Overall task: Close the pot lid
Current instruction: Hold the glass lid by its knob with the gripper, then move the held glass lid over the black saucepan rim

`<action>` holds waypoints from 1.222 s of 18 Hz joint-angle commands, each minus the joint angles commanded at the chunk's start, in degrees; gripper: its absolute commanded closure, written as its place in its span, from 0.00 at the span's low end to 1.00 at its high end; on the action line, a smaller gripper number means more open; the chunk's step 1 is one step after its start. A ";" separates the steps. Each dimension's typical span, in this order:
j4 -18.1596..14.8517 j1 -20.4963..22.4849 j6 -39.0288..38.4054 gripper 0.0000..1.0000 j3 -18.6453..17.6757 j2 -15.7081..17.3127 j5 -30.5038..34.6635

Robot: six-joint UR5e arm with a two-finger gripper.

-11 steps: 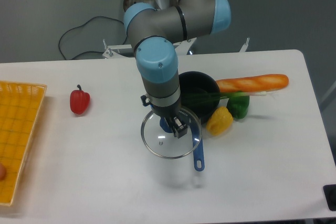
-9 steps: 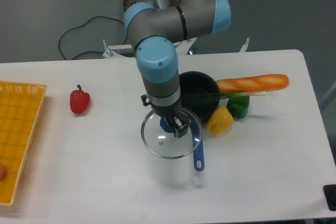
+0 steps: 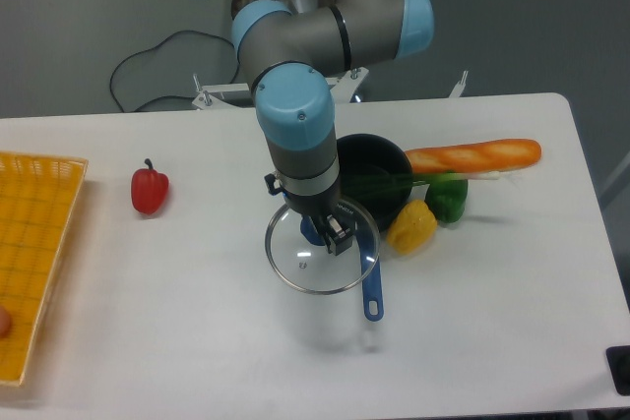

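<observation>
**A:** Where does the lid sit in relation to the pot?

**B:** The fingers (image 3: 329,234) are closed on the blue knob at the centre of the round glass lid (image 3: 321,255), which hangs roughly level, well above the white desk (image 3: 197,322), with a faint shadow below it. The pot (image 3: 374,177), dark and open-topped, stands on the desk behind and to the right of the lid. So the lid has to travel away from the viewer and to the right to come over the pot's mouth. The far right part of the lid's rim already looks close to the pot's near wall.

**A:** Which way does the pot's handle run?

**B:** Its long blue handle (image 3: 371,287) points toward the viewer, passing under the right side of the lid and ending near the front of the desk.

**A:** Anything close by?

**B:** A yellow pepper (image 3: 411,226) lies just right of the pot, with a green pepper (image 3: 449,198) and a loaf of bread (image 3: 472,155) beyond it.

**A:** What has changed from half a second ago?

**B:** Very little. The arm and lid have barely moved; the pot and the food have not moved.
</observation>
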 joint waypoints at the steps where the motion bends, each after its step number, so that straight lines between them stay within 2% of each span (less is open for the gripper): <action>1: -0.79 0.09 0.70 0.44 0.00 0.09 0.35; 5: -1.50 0.09 3.43 0.44 -1.31 1.49 2.72; 15: -4.40 0.44 11.41 0.44 -1.58 1.67 12.12; 19: -4.05 0.53 12.65 0.44 -0.88 1.58 12.66; 22: -4.14 1.05 17.29 0.44 -0.79 1.58 12.92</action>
